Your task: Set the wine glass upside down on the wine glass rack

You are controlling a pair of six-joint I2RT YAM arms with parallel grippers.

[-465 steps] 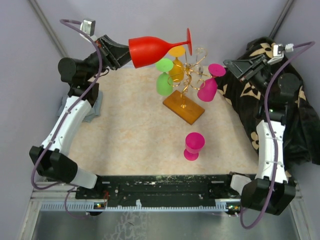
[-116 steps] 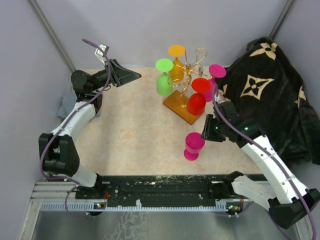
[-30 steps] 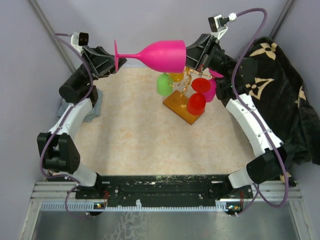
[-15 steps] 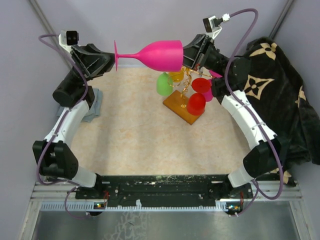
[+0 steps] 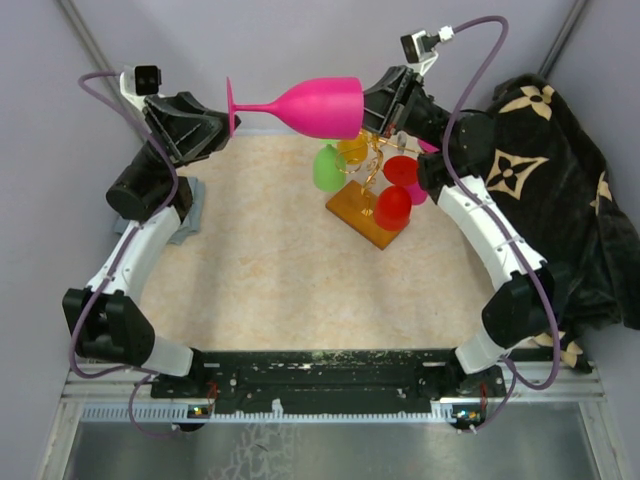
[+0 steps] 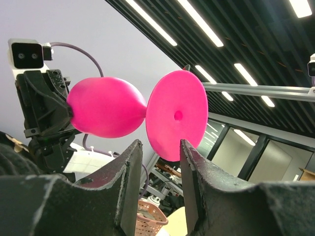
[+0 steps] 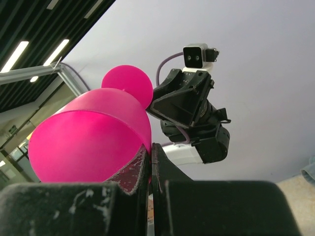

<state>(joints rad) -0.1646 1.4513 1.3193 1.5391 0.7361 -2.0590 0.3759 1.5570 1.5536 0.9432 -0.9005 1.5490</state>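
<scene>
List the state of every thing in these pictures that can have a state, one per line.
pink wine glass: held on its side in the air, not yet on the rack.
right gripper: shut on the bowl's rim.
left gripper: open, at the glass's foot.
wine glass rack: upright on the table.
coloured glasses: hanging upside down on the rack.

The wine glass lies on its side in the air above the far edge of the table. Its foot points left, close before the spread fingertips of the left gripper. Its bowl points right, its rim pinched in the right gripper. Below the bowl and just nearer, the wine glass rack stands on the table, right of centre. Upside-down glasses hang from the rack: a left glass, a rear glass, a right glass and a front glass. A patterned cloth covers the table's right end.
</scene>
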